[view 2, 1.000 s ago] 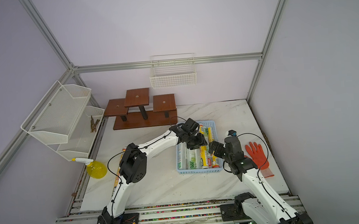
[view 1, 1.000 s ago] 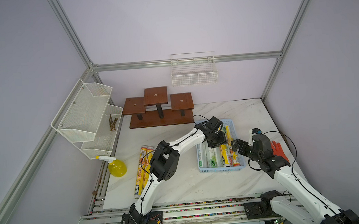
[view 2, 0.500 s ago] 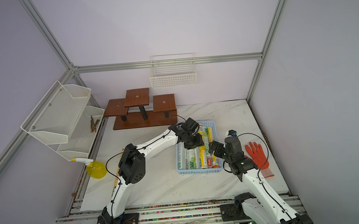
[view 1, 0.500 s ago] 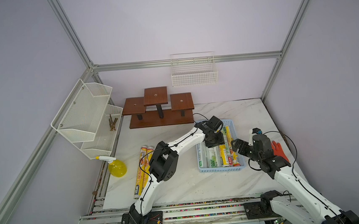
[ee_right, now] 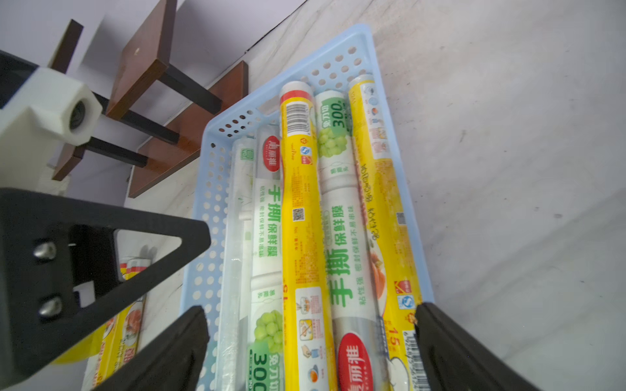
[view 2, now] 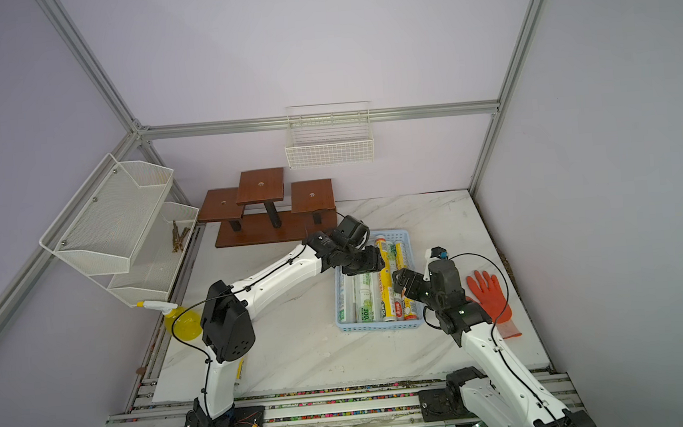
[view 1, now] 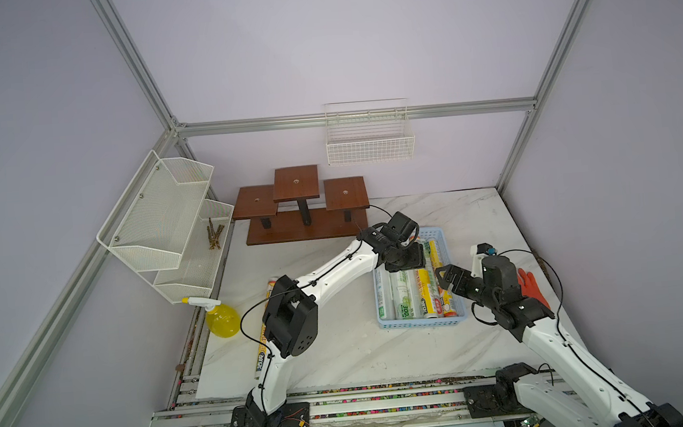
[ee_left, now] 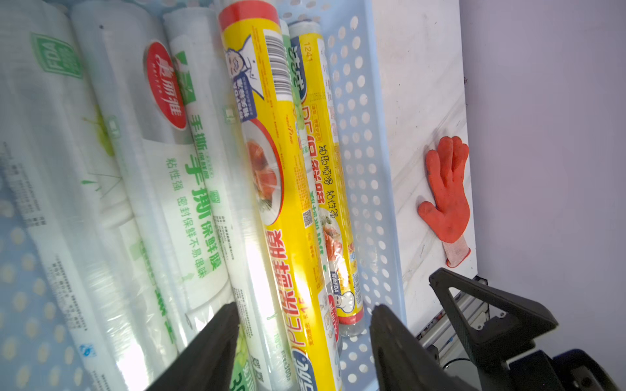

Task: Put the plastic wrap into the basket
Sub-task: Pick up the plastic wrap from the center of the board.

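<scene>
The basket sat on the white marbled tabletop, and most of the plastic wrap lay inside it, side by side and lengthwise, likely because the basket is barely longer than the rolls. Over the basket's far end, the left claw hung with its jaws part-way apart. They had risen above the rolls and gripped nothing, which reads as letting a roll settle among the others. At the basket's right side, the right claw stood wide and empty, seemingly clear of the left arm's work.

At least one more roll lay on the tabletop well to the left of the basket, partly hidden by the left arm, so the job looked unfinished. An orange glove lay just right of the basket, a yellow spray bottle far to its left, and a wooden riser behind it. Pale lilac walls enclosed the space, carrying a wire basket and a mesh rack.
</scene>
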